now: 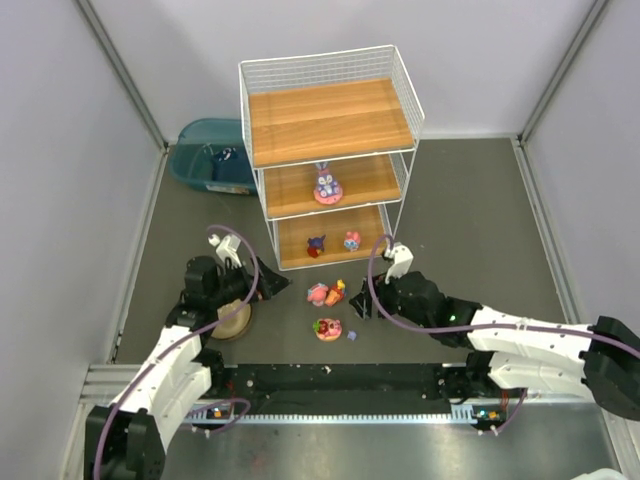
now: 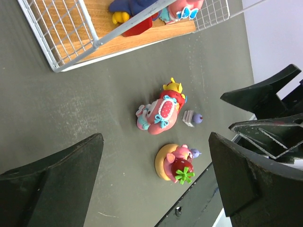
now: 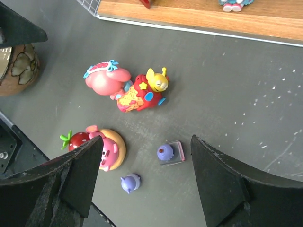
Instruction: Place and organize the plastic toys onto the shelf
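Left gripper: released, jaws spread wide, nothing grasped; held above the table.
Right gripper: jaws parted, nothing grasped; held over a small purple figure.
Shelf: set toward the table's far edge.
Shelved toys: bunny on the middle board; dark toy and pink toy on the lowest.
Loose toys: pink-and-red pair and strawberry disc, laid between the shelf and the table's near edge.

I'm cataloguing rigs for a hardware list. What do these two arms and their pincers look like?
The left arm and right arm have white links, black joints and a purple cable looping by each wrist. The left pincer and right pincer are black, with broad wedge-shaped fingers.
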`<state>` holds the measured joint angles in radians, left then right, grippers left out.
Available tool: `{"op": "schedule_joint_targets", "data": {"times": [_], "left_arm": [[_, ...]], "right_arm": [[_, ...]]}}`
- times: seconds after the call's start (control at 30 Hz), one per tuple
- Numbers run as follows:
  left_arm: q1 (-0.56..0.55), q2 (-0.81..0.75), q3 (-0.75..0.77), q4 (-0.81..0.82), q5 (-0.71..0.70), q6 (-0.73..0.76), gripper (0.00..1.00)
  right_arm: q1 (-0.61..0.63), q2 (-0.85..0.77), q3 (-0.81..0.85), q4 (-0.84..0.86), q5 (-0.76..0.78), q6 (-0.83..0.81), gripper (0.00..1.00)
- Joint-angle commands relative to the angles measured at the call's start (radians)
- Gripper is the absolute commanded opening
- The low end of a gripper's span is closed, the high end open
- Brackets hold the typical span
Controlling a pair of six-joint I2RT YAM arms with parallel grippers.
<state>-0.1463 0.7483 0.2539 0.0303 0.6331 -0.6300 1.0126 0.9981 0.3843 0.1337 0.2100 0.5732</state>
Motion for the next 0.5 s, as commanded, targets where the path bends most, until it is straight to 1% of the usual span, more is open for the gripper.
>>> {"op": "schedule_joint_targets", "data": {"times": [0.0, 0.1, 0.23, 0.47], "left_arm": [[-0.004, -0.027, -0.021, 0.007, -0.007, 0.000, 0.99], [-0.004, -0.026, -0.016, 0.008, -0.012, -0.004, 0.99], [-0.006, -0.012, -0.004, 0.007, -0.012, 0.006, 0.99], [-0.004, -0.004, 0.001, 0.010, -0.015, 0.004, 0.99]], "right_arm": [[0.011, 0.011, -0.005, 0.075, -0.043, 0.036, 0.74], [0.009, 0.019, -0.021, 0.058, -0.055, 0.022, 0.70], [0.011, 0.043, -0.027, 0.037, -0.084, -0.024, 0.60], [0.012, 0.143, -0.007, 0.037, -0.126, -0.061, 0.61]]}}
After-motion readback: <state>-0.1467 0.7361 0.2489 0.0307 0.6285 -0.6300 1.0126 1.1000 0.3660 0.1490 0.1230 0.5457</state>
